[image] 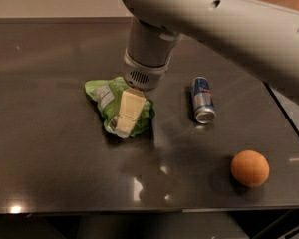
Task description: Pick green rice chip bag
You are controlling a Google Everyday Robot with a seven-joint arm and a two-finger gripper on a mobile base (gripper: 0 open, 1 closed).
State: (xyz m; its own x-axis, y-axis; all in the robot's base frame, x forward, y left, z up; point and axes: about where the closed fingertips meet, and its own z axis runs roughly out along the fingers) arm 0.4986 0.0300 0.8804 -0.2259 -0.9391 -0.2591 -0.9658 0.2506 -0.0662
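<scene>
The green rice chip bag (100, 92) lies crumpled on the dark table (50, 143), left of centre, with a white label patch facing up. My gripper (124, 123) hangs from the big grey arm (149, 49) and points down onto the middle and right part of the bag, covering it there. The cream gripper part is still above the bag's top surface. The bag rests on the table.
A blue-silver drink can (203, 99) lies on its side to the right of the bag. An orange ball-shaped fruit (249, 168) sits at the front right. The table's front edge (139, 210) runs along the bottom, and its right edge is near the fruit.
</scene>
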